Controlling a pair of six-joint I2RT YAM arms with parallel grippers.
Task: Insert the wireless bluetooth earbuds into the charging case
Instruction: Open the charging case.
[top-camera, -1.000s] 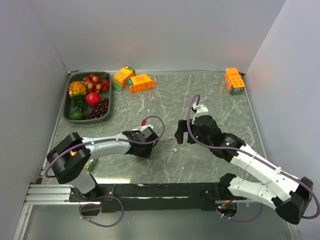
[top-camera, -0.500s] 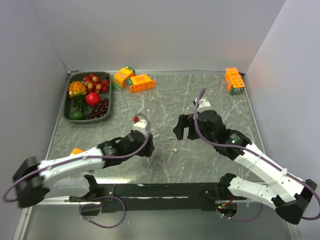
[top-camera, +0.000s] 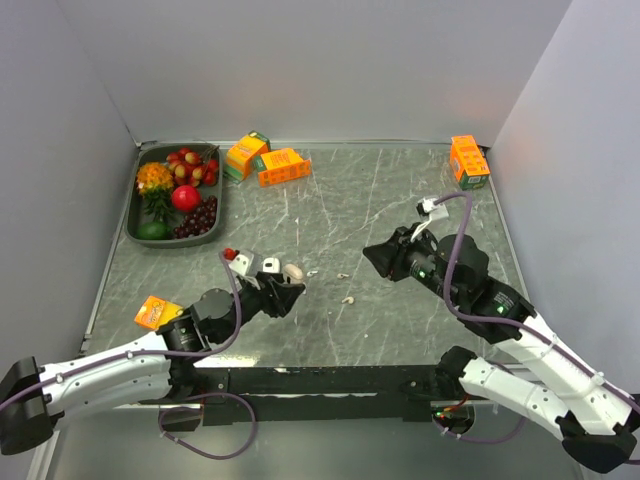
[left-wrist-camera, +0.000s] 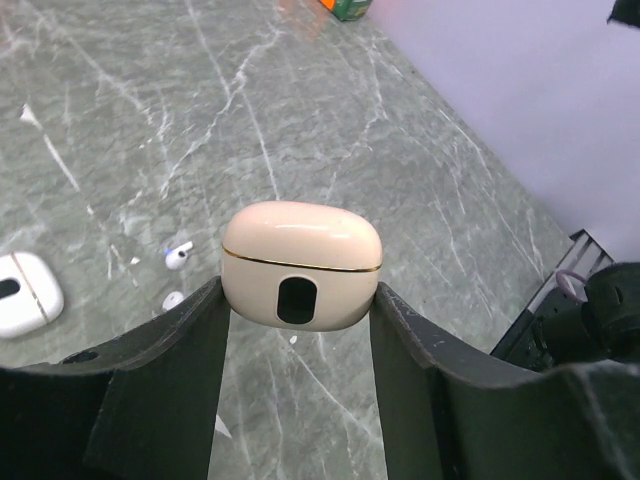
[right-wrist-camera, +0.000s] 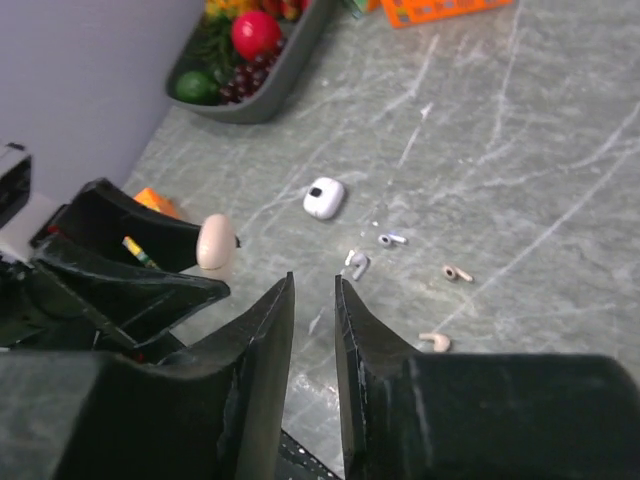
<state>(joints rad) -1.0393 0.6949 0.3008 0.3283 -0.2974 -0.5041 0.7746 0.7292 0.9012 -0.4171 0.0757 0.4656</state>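
We see the left gripper (left-wrist-camera: 300, 330) clamped on a smooth, rounded cream charging case (left-wrist-camera: 300, 265), lifted above the marbled grey table (top-camera: 400, 190). The right gripper (right-wrist-camera: 313, 330) hangs with fingers nearly together, holding nothing. Tiny white earbuds (right-wrist-camera: 357, 264) lie scattered mid-table, near another glossy white case (right-wrist-camera: 324, 197).

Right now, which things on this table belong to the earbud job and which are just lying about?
For the job:
- cream charging case, held in the left gripper
- white charging case on the table
- loose earbuds

Lying about:
- fruit tray
- orange boxes at the back
- orange box at the far right
- small orange packet
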